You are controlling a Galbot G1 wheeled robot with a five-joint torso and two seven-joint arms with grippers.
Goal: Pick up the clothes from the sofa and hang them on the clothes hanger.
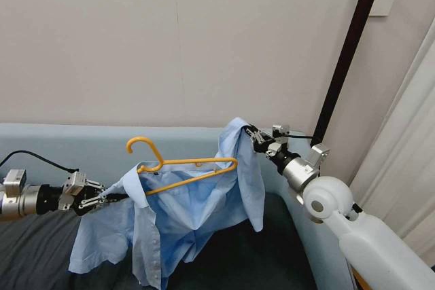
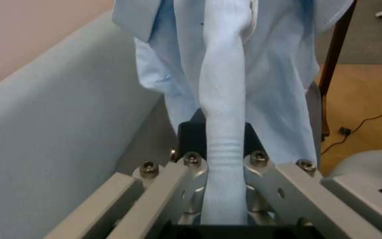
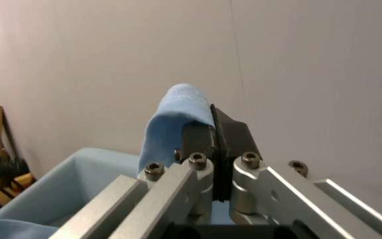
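Note:
A light blue shirt (image 1: 183,215) hangs in the air above the sofa, draped over a yellow hanger (image 1: 178,169) whose hook points up. My left gripper (image 1: 109,199) is shut on the shirt's left shoulder edge; in the left wrist view a bunched strip of the shirt (image 2: 224,99) runs between its fingers (image 2: 189,160). My right gripper (image 1: 250,134) is shut on the shirt's upper right corner, holding it higher than the left side. The right wrist view has a fold of blue cloth (image 3: 174,114) pinched between the pads (image 3: 204,137).
The light blue sofa back (image 1: 61,144) runs behind the shirt, with dark seat cushions (image 1: 34,256) below. A dark pole of the clothes rack (image 1: 346,52) rises at the right, beside a white curtain (image 1: 408,154). The plain wall lies behind.

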